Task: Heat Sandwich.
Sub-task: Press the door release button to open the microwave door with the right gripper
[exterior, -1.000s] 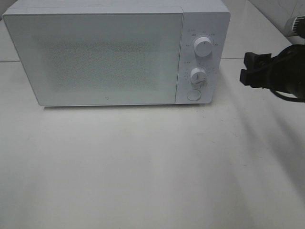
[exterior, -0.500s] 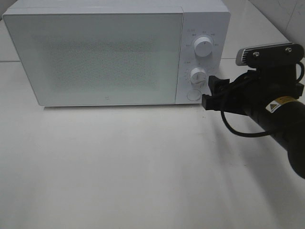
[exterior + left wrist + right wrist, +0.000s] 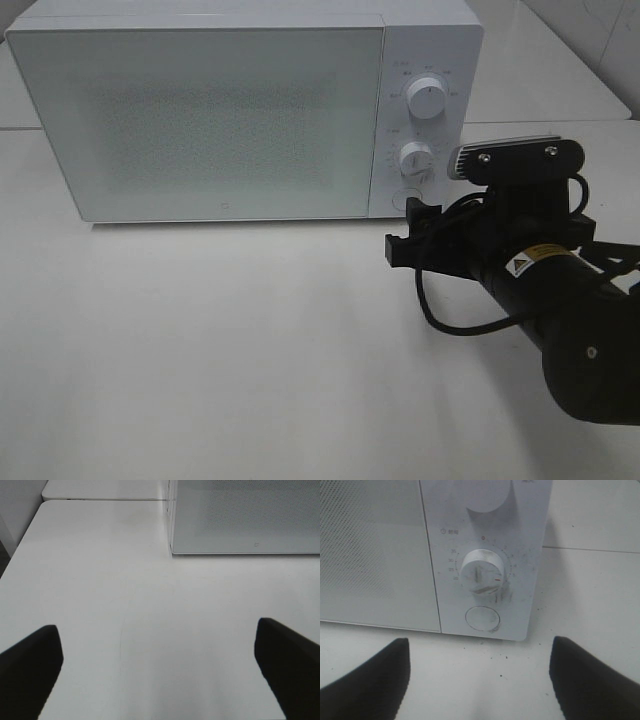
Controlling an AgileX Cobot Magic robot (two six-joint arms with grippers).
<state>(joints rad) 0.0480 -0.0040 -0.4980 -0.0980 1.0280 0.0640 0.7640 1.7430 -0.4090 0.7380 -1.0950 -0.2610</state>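
The sandwich is out of view. A white microwave (image 3: 230, 110) stands at the back of the table with its door shut. My right gripper (image 3: 403, 232) hovers open just in front of the control panel's lower corner, close to the round button (image 3: 405, 199). The right wrist view looks straight at that button (image 3: 482, 618) and the timer knob (image 3: 481, 572) above it, with the gripper (image 3: 480, 650) empty, its two fingers spread wide. In the left wrist view my left gripper (image 3: 156, 630) is open and empty over bare table, off the microwave's left front corner (image 3: 172, 550).
The upper knob (image 3: 427, 100) sits above the timer knob (image 3: 416, 160) on the panel. The white table (image 3: 200, 350) stretches in front of the microwave. A seam between table sections (image 3: 590, 549) runs to the right of the microwave.
My right arm has swung in from the right edge, leftward and nearer the camera, bringing its open gripper up to the microwave's lower control panel. The microwave has not moved.
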